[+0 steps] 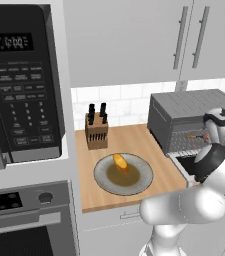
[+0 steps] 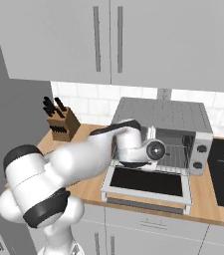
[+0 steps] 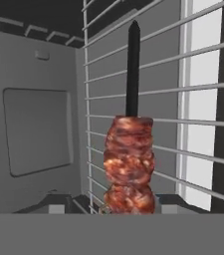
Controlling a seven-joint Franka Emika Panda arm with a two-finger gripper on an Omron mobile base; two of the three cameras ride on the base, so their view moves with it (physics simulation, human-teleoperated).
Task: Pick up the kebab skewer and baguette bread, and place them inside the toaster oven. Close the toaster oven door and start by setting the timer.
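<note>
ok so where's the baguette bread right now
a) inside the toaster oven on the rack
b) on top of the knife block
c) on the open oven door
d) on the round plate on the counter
d: the baguette bread lies on the plate on the wooden counter, left of the toaster oven, while the kebab skewer is at the oven's wire rack.
</note>
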